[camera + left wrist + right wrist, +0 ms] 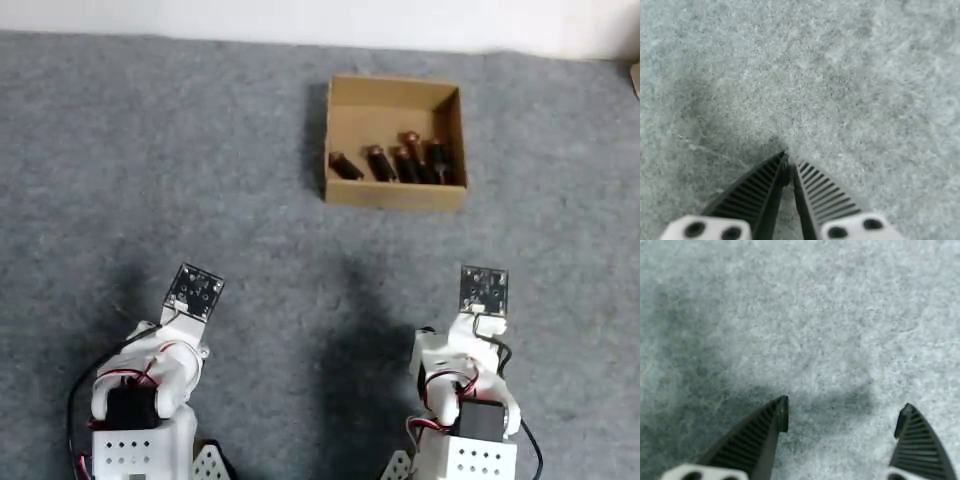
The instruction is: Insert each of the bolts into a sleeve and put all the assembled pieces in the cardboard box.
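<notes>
The cardboard box (395, 192) stands at the back of the table, right of centre. Inside it lie several assembled pieces (392, 162), dark sleeves with reddish bolt heads, in a row along the near wall. My left gripper (789, 165) is shut, its tips meeting just above bare grey carpet. My right gripper (842, 415) is open, with only carpet between its fingers. In the high view both arms sit folded back at the near edge, the left arm (150, 385) at left and the right arm (465, 385) at right, well short of the box.
Grey carpet (200, 180) covers the table. A white wall runs along the far edge. A pale object's corner (635, 78) shows at the far right edge.
</notes>
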